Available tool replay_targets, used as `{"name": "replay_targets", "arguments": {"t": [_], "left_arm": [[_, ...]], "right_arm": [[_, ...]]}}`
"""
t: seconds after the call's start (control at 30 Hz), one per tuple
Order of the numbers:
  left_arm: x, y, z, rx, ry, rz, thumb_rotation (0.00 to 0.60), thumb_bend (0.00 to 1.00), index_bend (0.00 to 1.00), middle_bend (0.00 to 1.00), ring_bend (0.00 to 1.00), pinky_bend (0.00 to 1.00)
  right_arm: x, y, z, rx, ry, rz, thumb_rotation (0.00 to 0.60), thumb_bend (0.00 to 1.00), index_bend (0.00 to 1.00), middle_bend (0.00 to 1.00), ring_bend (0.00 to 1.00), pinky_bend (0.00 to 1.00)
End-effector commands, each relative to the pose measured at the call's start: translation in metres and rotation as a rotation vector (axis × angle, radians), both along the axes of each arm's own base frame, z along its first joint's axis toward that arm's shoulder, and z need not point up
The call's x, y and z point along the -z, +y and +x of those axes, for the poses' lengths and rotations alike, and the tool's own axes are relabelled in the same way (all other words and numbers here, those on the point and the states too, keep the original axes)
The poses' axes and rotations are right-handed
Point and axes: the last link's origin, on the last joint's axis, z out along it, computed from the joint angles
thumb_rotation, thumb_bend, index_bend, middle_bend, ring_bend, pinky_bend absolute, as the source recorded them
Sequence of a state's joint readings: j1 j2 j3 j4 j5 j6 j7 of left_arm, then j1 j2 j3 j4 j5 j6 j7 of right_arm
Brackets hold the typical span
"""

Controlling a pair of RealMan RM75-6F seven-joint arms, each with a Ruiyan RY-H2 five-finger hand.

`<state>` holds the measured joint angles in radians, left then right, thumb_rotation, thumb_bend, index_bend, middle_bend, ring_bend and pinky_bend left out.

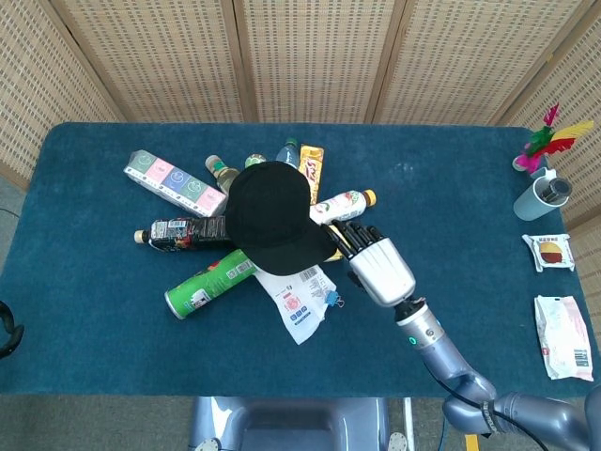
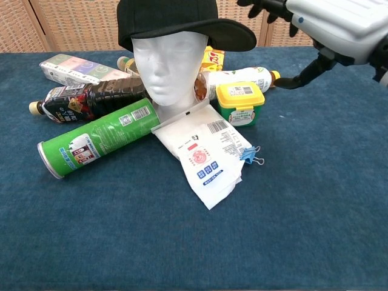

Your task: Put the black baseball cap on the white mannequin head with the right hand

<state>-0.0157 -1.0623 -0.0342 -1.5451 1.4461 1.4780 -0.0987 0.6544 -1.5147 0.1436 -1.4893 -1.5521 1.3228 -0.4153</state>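
Observation:
The black baseball cap [image 1: 270, 215] [image 2: 173, 23] sits on the white mannequin head [image 2: 168, 63], brim pointing to the right in the chest view. My right hand [image 1: 376, 264] [image 2: 330, 24] hovers to the right of the cap, fingers spread, holding nothing and clear of the brim. The left hand shows at the left edge of the head view.
Around the head lie a green can [image 2: 97, 145], a dark bottle [image 2: 85, 100], a white pouch [image 2: 206, 151] with a blue clip [image 2: 251, 156], a yellow-lidded tub [image 2: 242, 102] and several bottles. At the table's right edge stand a cup [image 1: 543, 195], a feather shuttlecock [image 1: 545, 141] and snack packets [image 1: 562, 329].

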Motion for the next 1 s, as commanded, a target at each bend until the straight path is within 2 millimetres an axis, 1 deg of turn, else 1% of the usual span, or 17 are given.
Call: {"name": "replay_targets", "arguments": {"t": [0.03,0.1,0.17,0.27,0.33,0.47,0.63,0.73,0.93,1.0], "left_arm": [[0.001,0.001,0.0,-0.004,0.003,-0.001,0.6,0.34,0.66,0.52,0.39,0.32],[0.001,0.001,0.0,-0.006,0.005,-0.001,0.6,0.34,0.66,0.52,0.39,0.32],[0.002,0.001,-0.001,-0.008,0.006,-0.001,0.6,0.34,0.66,0.52,0.39,0.32],[0.003,0.001,-0.002,-0.017,0.009,-0.002,0.6,0.34,0.66,0.52,0.39,0.32],[0.005,0.001,-0.003,-0.028,0.009,-0.005,0.6,0.34,0.66,0.52,0.39,0.32],[0.006,0.001,-0.004,-0.031,0.01,0.0,0.6,0.34,0.66,0.52,0.39,0.32],[0.007,0.002,-0.007,-0.04,0.014,0.004,0.6,0.34,0.66,0.52,0.39,0.32],[0.009,0.001,-0.007,-0.044,0.011,0.001,0.6,0.34,0.66,0.52,0.39,0.32],[0.012,0.003,-0.005,-0.033,0.005,0.006,0.6,0.34,0.66,0.52,0.39,0.32],[0.013,0.002,-0.004,-0.03,0.004,0.006,0.6,0.34,0.66,0.52,0.39,0.32]], "right_arm": [[-0.01,0.001,-0.024,0.068,0.013,-0.01,0.6,0.23,0.04,0.23,0.31,0.46],[-0.017,0.001,-0.036,0.099,0.019,-0.028,0.6,0.24,0.09,0.27,0.35,0.51],[-0.02,0.001,-0.041,0.115,0.019,-0.033,0.6,0.28,0.16,0.31,0.4,0.57],[-0.026,0.003,-0.054,0.167,0.001,-0.036,0.6,0.33,0.29,0.36,0.46,0.66],[-0.034,0.006,-0.07,0.237,-0.011,-0.042,0.6,0.36,0.33,0.38,0.48,0.67],[-0.044,0.012,-0.084,0.291,-0.021,-0.058,0.6,0.43,0.4,0.42,0.52,0.68],[-0.055,0.019,-0.1,0.346,-0.032,-0.08,0.6,0.49,0.46,0.43,0.54,0.69],[-0.061,0.025,-0.107,0.369,-0.037,-0.095,0.6,0.52,0.5,0.46,0.56,0.7],[-0.072,0.037,-0.122,0.422,-0.047,-0.129,0.6,0.53,0.54,0.5,0.6,0.72],[-0.079,0.044,-0.131,0.456,-0.05,-0.149,0.6,0.53,0.54,0.51,0.6,0.72]]}}
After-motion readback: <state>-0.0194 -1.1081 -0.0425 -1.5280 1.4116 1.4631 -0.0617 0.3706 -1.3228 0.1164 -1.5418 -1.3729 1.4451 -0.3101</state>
